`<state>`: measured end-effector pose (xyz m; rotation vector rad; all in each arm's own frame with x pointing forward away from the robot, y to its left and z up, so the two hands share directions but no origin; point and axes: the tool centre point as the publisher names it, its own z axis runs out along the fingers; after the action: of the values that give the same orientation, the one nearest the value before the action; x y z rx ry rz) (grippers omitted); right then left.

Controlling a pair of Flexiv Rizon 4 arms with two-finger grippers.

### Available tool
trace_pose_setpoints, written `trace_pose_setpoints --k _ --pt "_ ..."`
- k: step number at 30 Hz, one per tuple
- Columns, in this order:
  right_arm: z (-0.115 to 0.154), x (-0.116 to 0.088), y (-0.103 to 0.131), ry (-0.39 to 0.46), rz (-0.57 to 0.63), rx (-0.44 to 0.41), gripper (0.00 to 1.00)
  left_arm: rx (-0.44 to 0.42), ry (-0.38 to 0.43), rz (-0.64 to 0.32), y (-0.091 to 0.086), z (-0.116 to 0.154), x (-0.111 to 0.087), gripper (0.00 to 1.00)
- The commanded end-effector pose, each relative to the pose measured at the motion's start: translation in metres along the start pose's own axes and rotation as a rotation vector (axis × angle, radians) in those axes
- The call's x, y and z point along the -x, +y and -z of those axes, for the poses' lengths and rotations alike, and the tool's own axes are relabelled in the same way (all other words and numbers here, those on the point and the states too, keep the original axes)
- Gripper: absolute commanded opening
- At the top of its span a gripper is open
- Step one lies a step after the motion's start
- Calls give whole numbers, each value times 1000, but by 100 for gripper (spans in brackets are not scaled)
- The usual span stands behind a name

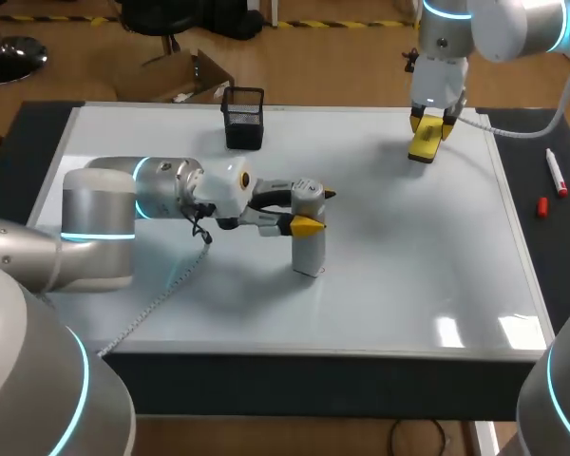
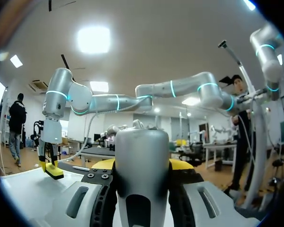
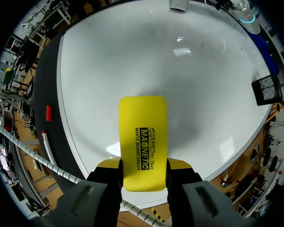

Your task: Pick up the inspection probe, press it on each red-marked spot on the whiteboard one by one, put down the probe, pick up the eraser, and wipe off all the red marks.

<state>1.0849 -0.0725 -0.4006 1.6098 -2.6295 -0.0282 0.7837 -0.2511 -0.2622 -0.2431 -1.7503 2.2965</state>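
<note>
Left gripper [image 1: 315, 211] clamps the silver probe [image 1: 309, 252] from both sides, upright at the whiteboard's [image 1: 418, 275] middle. Right gripper [image 1: 433, 123] pinches the yellow eraser [image 1: 423, 147] between its fingers near the board's far right corner.

Probe [image 1: 309, 249] upright mid whiteboard [image 1: 408, 266], eraser [image 1: 424, 142] at far right corner, mesh cup [image 1: 244, 117] at far edge, marker [image 1: 556, 171] beside right edge

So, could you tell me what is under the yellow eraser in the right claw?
Under the eraser, held in the right claw, lies the whiteboard, plain white all around it. The patch directly beneath is covered, so any mark there cannot be seen.
</note>
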Motion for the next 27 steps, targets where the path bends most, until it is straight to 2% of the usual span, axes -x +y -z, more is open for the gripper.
trace_pose_setpoints --k 1,13,27 --pt "1 0 -1 3 2 -1 0 -12 8 -4 5 0 5 0" --pt "1 0 -1 3 2 -1 0 25 0 -11 12 5 9 0" --pt "1 0 -1 3 2 -1 0 31 1 -5 14 6 9 0"
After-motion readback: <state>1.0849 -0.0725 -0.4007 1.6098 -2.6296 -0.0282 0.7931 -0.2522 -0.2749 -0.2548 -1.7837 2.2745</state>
